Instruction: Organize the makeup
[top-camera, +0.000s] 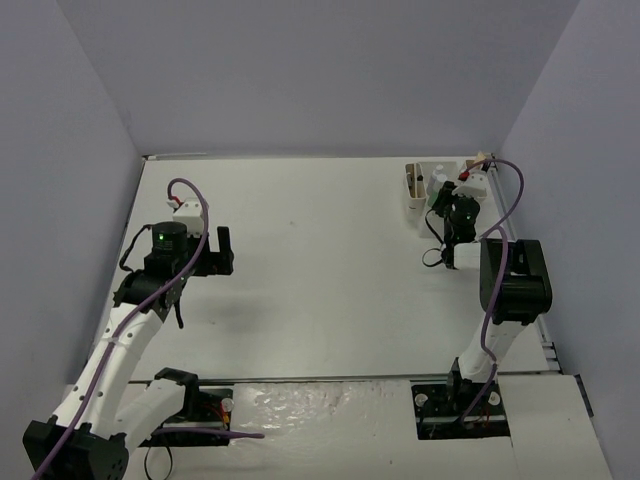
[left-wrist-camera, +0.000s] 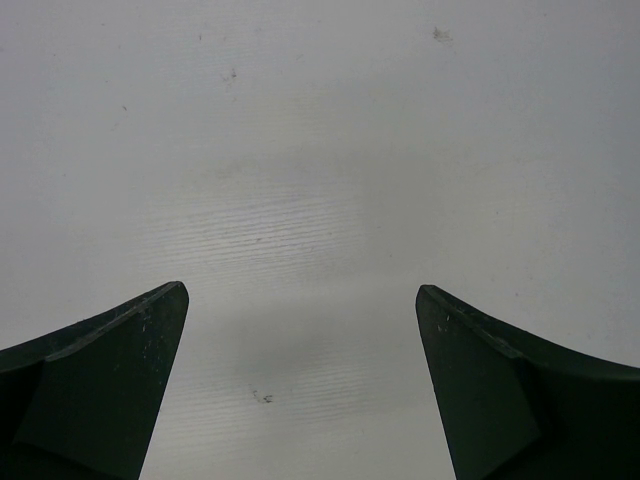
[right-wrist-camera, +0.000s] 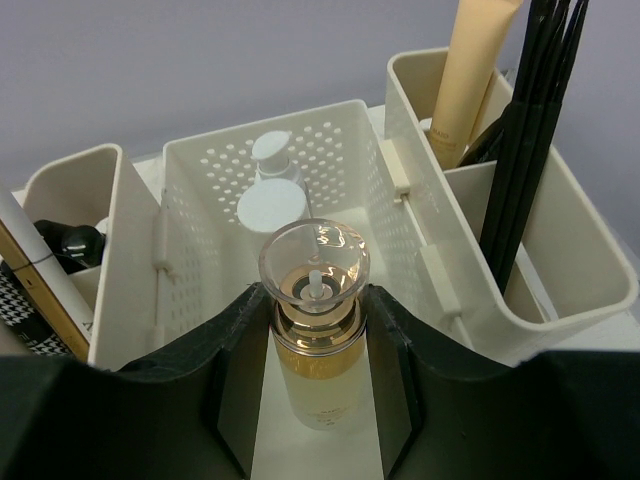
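Left gripper (top-camera: 223, 250) hovers mid-left above the table (top-camera: 320, 260), jaws spread wide with nothing between them. Its wrist view shows only bare surface, so it's well apart from everything and out of your way. All the makeup you can see is at the far right corner, in the white box (top-camera: 412, 186), and only the right arm is near it. Right gripper (right-wrist-camera: 318, 300) is clamped on the amber bottle (right-wrist-camera: 317, 345) at the gold collar, just below the clear cap. The bottle stands upright, long axis vertical, at the near end of the box's perforated middle compartment. Can't tell whether its base touches the floor. Left compartment holds a dark rounded item (right-wrist-camera: 68, 245) and a checked-pattern piece at the frame edge, too cropped to name. Ahead of the held bottle in the same compartment is a white pump bottle (right-wrist-camera: 270, 175), near but apart, so you've got room straight down and little forward. Perforated walls run close on both sides of the fingers, so opening wide looks tight, my read. Right compartment has the tan stick (right-wrist-camera: 475, 70) and black pencils (right-wrist-camera: 535, 130) standing above the rim. When you pull out, go straight up and don't swing right.
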